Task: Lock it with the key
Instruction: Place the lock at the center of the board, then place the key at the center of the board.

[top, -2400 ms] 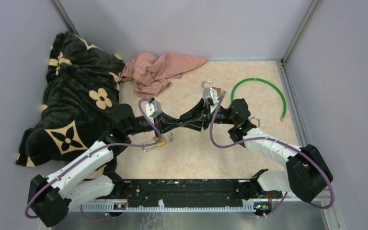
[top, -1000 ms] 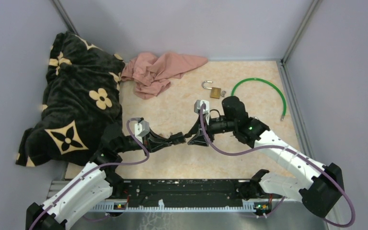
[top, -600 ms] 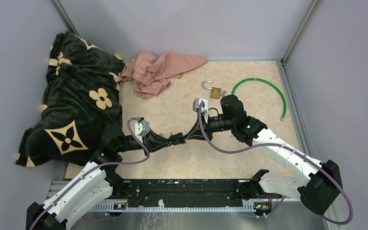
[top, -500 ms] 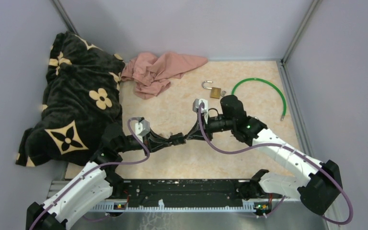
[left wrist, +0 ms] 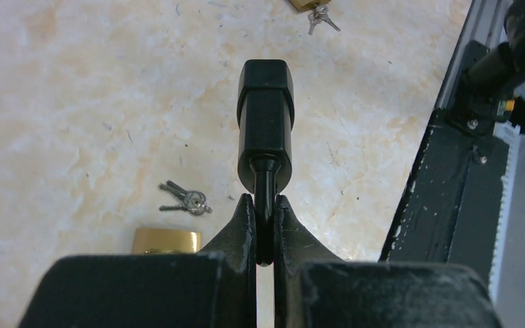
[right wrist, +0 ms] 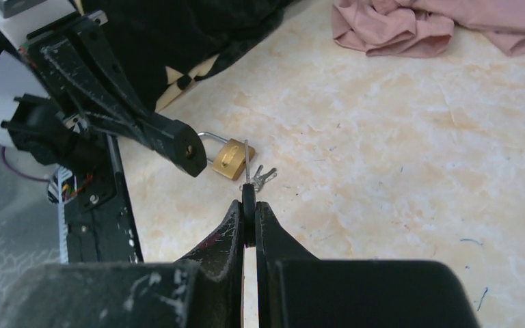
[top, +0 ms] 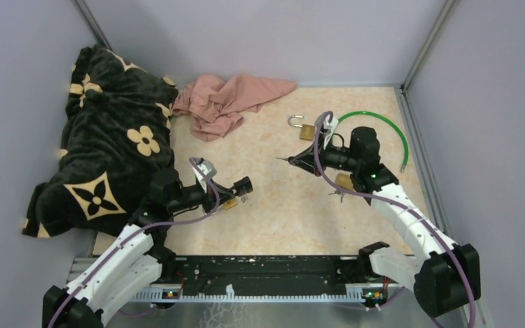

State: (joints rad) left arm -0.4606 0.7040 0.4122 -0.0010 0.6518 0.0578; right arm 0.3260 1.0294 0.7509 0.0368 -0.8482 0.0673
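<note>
Key [right wrist: 247, 171] stands clamped in the closed right end effector [right wrist: 248, 203], clear of the black lock barrel [right wrist: 178, 145] and its keyhole. In the left wrist view, the left end effector [left wrist: 264, 202] grips the barrel's stem above the tabletop [left wrist: 75, 102]. From overhead, key and barrel are well apart, so inserting and turning seemingly remain.

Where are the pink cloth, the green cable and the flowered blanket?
pink cloth [top: 232, 99]: top external view, middle of the fabric.
green cable [top: 366, 113]: top external view, top of its arc.
flowered blanket [top: 143, 140]: top external view, on a flower.

No readable text, label, brand or number appears anywhere.
</note>
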